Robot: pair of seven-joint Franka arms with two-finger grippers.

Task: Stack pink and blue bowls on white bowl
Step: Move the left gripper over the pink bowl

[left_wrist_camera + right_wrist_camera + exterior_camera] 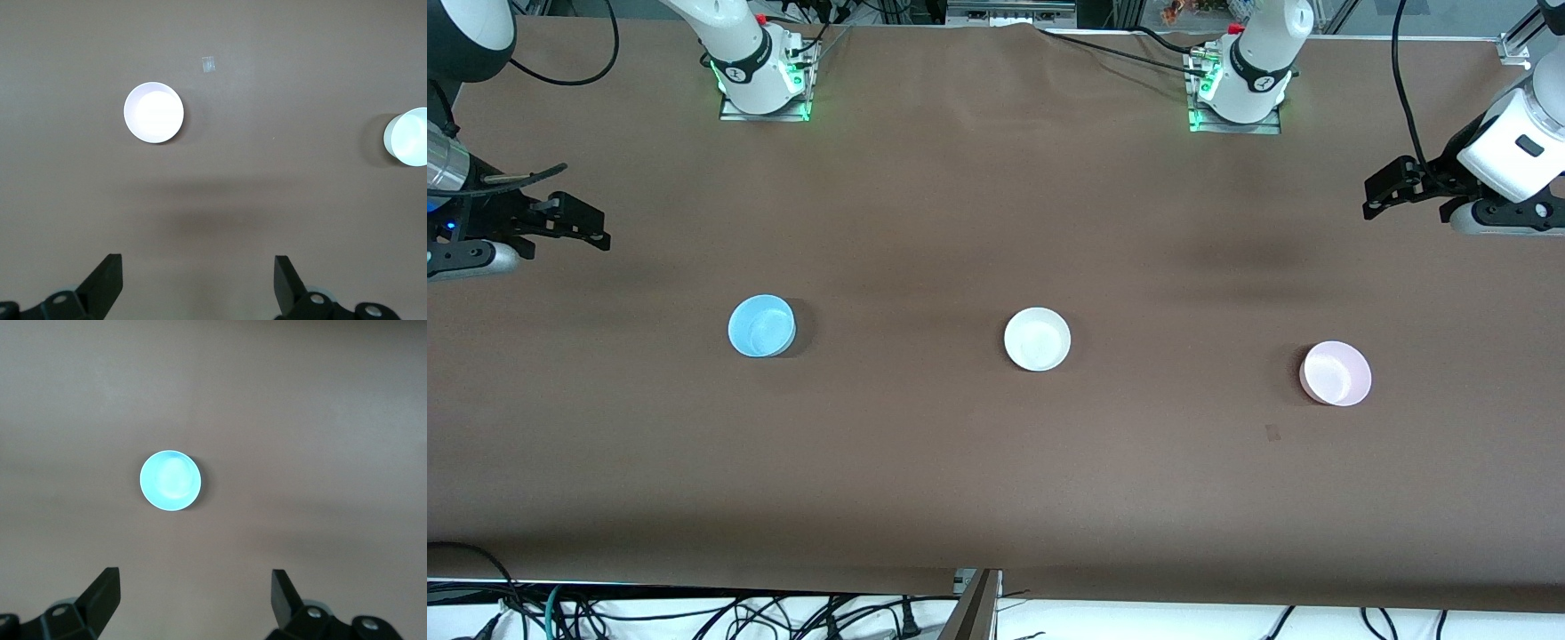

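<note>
- The right pincer (596, 227) hung above the brown cloth-covered surface (996, 480) at the right arm's end, fingers spread wide and holding nothing; its right wrist view showed both fingertips (107, 587) well apart over bare cloth.
- The small round light sky-blue plastic bowl (761, 326) sat upright on the surface toward the right arm's end, apart from the other bowls and untouched.
- The small round plain white plastic bowl (1037, 339) sat upright near the middle of the surface, with nothing stacked on it.
- The small round pale pink plastic bowl (1335, 373) sat upright toward the left arm's end, slightly nearer the front camera than the white bowl.
- The left pincer (1374, 200) hung above the surface at the left arm's end, fingers wide apart and empty.
</note>
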